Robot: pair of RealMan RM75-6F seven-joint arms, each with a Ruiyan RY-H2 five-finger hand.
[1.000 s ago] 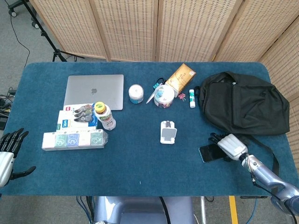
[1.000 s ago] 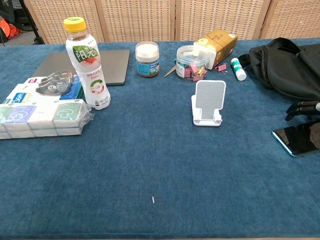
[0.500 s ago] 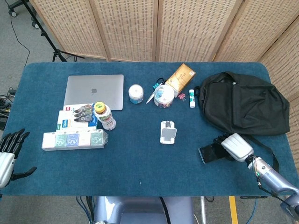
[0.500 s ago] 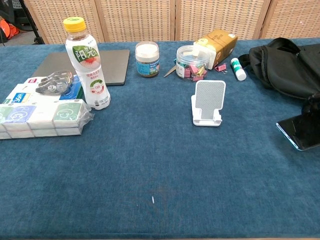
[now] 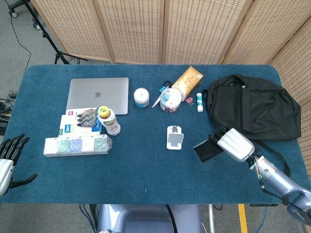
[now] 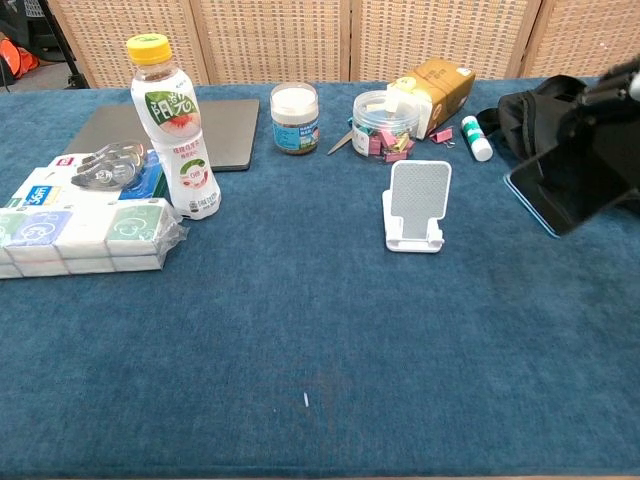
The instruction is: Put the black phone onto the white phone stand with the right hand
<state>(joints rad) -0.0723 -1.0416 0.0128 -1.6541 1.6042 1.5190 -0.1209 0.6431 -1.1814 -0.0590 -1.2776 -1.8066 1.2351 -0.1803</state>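
Observation:
My right hand (image 5: 232,144) grips the black phone (image 5: 206,149) and holds it tilted above the blue table, a short way right of the white phone stand (image 5: 174,137). In the chest view the phone (image 6: 573,185) hangs raised at the right edge, right of the stand (image 6: 415,208), with only the hand's dark fingers (image 6: 612,82) showing at its top. The stand is empty and upright. My left hand (image 5: 8,159) hangs off the table's left edge with its fingers spread, holding nothing.
A black backpack (image 5: 252,106) lies behind the right hand. Behind the stand sit a clip tub (image 5: 170,99), a brown pouch (image 5: 188,79), a glue stick (image 5: 199,102) and a small jar (image 5: 141,97). A bottle (image 5: 109,120), tissue packs (image 5: 76,145) and a laptop (image 5: 98,95) stand left.
The right hand has lifted the phone off the table and carried it left and up toward the stand. The left hand has stayed put.

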